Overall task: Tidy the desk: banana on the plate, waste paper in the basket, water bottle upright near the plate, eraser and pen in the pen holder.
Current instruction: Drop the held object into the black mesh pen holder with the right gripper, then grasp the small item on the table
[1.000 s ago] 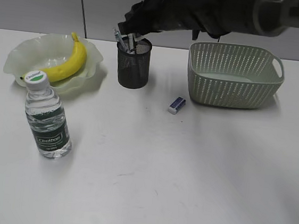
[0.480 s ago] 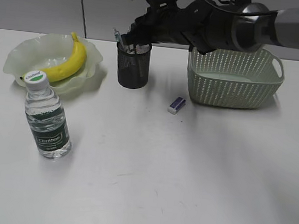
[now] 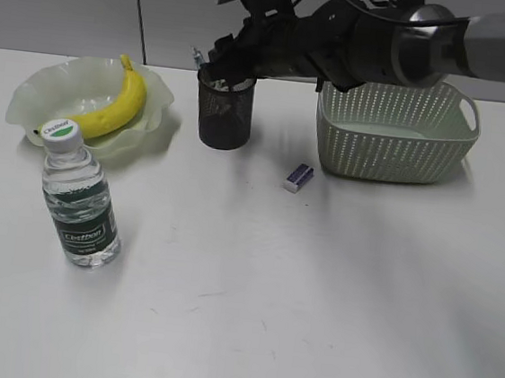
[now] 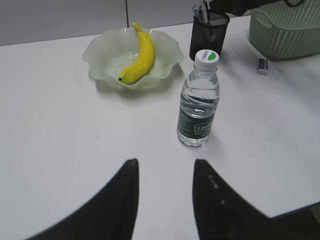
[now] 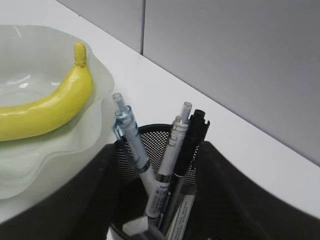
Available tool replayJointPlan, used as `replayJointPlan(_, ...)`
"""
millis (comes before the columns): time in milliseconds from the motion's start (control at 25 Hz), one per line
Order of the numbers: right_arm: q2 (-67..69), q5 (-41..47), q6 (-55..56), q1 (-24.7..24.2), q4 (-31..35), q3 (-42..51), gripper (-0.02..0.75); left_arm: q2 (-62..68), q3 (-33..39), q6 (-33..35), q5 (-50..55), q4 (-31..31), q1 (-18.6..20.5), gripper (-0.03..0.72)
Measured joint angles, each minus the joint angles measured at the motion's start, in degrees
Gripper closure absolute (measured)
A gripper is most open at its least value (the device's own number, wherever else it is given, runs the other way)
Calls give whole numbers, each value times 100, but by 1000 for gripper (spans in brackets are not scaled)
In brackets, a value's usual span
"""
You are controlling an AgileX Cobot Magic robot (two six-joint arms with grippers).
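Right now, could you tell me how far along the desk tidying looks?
Done: the banana lies in the plate, the water bottle stands upright beside it, and pens stand in the pen holder. In hand: the right gripper is open over the holder, gripping nothing. Left: the eraser lies on the desk. I cannot see waste paper anywhere, including in the basket.

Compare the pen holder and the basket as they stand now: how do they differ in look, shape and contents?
The pen holder is a black wire-mesh cylinder; the basket is a pale green rectangular plastic tub with perforated sides. The pen holder is narrower than the basket. The pen holder has pens standing in it, with the right gripper open around its rim; nothing shows over the basket's rim. Both stand upright at the back of the desk.
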Motion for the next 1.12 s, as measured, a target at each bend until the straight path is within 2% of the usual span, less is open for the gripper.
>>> replayJointPlan(280, -486, 546, 0, 0, -14, 0, 321, 0, 0, 0, 0, 0, 0, 415)
replayJointPlan(480, -960, 1258, 347, 0, -404, -5, 321, 0, 0, 0, 0, 0, 0, 415)
replayJointPlan(560, -1123, 1382, 928, 0, -879, -5, 321, 0, 0, 0, 0, 0, 0, 415)
replayJointPlan(720, -1471, 2024, 2654, -5, -2749, -5, 320, 0, 0, 0, 0, 0, 0, 415)
replayJointPlan(880, -1728, 3329, 4408, -5, -4420, -5, 320, 0, 0, 0, 0, 0, 0, 415)
replayJointPlan(960, -1813, 4225, 4864, -5, -4924, -5, 320, 0, 0, 0, 0, 0, 0, 415)
replayJointPlan(1120, -1892, 5876, 5154, -9, -5344, -5, 320, 0, 0, 0, 0, 0, 0, 415)
